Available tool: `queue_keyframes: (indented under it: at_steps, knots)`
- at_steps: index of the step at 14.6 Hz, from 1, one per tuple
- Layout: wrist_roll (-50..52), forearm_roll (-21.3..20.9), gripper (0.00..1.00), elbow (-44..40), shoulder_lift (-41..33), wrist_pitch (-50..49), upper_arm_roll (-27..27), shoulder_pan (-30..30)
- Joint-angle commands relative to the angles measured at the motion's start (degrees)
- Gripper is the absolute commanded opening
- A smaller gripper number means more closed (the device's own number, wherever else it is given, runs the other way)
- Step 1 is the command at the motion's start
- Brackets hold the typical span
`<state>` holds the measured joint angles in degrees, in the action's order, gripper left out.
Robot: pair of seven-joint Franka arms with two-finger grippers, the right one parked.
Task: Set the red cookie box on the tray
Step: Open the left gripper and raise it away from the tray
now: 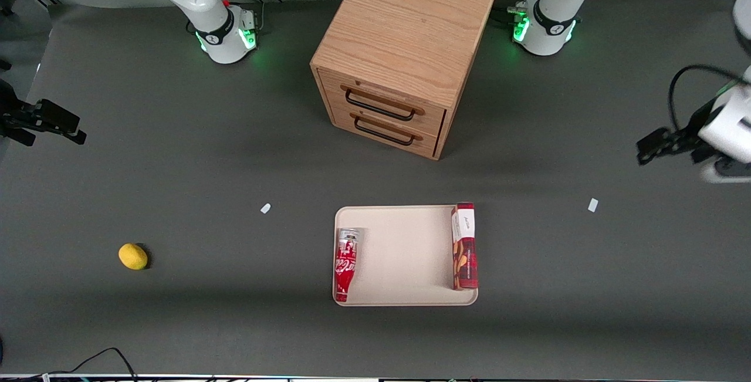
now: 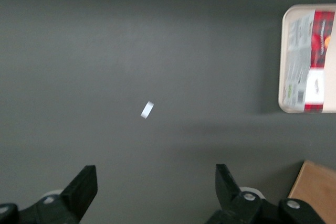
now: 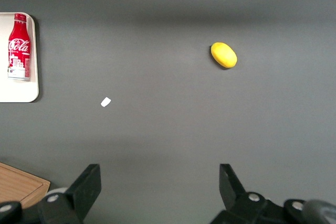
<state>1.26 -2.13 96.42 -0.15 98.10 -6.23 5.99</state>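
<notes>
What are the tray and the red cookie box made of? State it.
Tray: likely matte beige plastic or pulp, moulded rounded corners. Red cookie box: printed cardboard, sharp folded edges. The gripper hangs open over bare table toward the working arm's end.

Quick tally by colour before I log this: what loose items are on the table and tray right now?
Red: 2, red cookie box and cola bottle, both on the tray
Yellow: 1, lemon
White: 2, tape scraps
Total: 5
Pincer open, away from the tray.

1 red cookie box (image 1: 464, 247) | 1 tray (image 1: 405, 253) | 1 cola bottle (image 1: 345, 263) | 1 lemon (image 1: 133, 256) | 1 cabinet (image 1: 405, 47)
</notes>
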Motion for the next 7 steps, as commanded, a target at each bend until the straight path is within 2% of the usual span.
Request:
queue_keyframes:
  at_steps: [1,4,7]
  knots:
    - [-2.39,0.9,1.0,3.69,-7.74,-4.48,-0.19,0.95]
    - [-4.51,4.67,1.0,3.25,-10.66,-7.65,0.08,2.53]
    - [-4.77,4.86,1.0,2.9,-10.84,-7.75,1.04,2.8]
